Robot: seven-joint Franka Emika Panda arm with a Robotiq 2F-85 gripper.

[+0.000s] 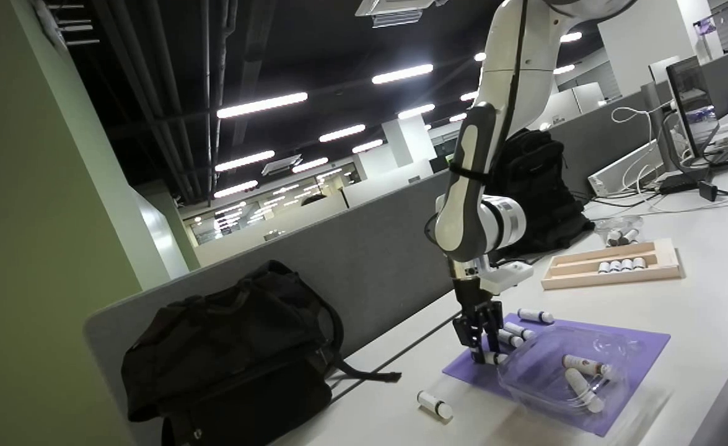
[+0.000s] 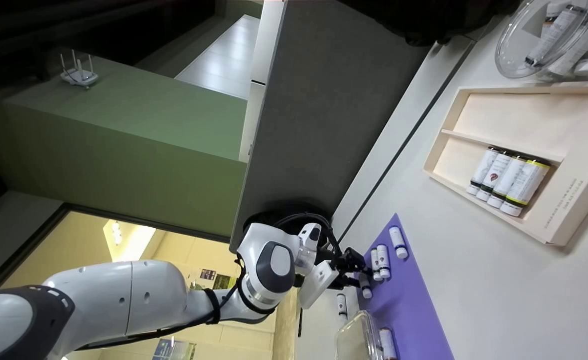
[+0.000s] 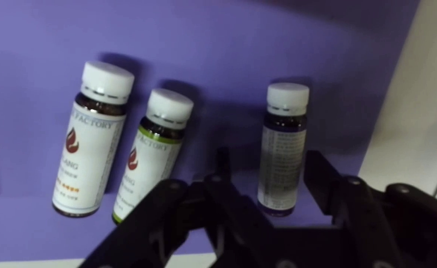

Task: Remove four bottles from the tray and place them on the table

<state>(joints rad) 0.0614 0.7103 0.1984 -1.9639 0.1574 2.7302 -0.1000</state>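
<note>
While I'm holding the gripper (image 3: 271,171) low over the purple mat (image 2: 411,305), its fingers (image 3: 322,186) are spread apart and a white-capped bottle (image 3: 282,160) lies on its side between them. On the wrist view there's a clear gap to one finger, while the other is right beside the bottle; can't tell if it touches. Two more bottles (image 3: 88,160) lie near that one, and another bottle (image 2: 398,240) lies flat at the mat's corner in both exterior views. As for the tray (image 2: 581,185), it's on the table (image 2: 499,280), well apart from the gripper, with four bottles (image 2: 509,181) side by side in one compartment. I also see a loose bottle (image 1: 432,404) lying straight on the table, off the mat. A couple more show through the clear plastic box (image 1: 528,375), but I can't tell whether they're inside or behind it.
</note>
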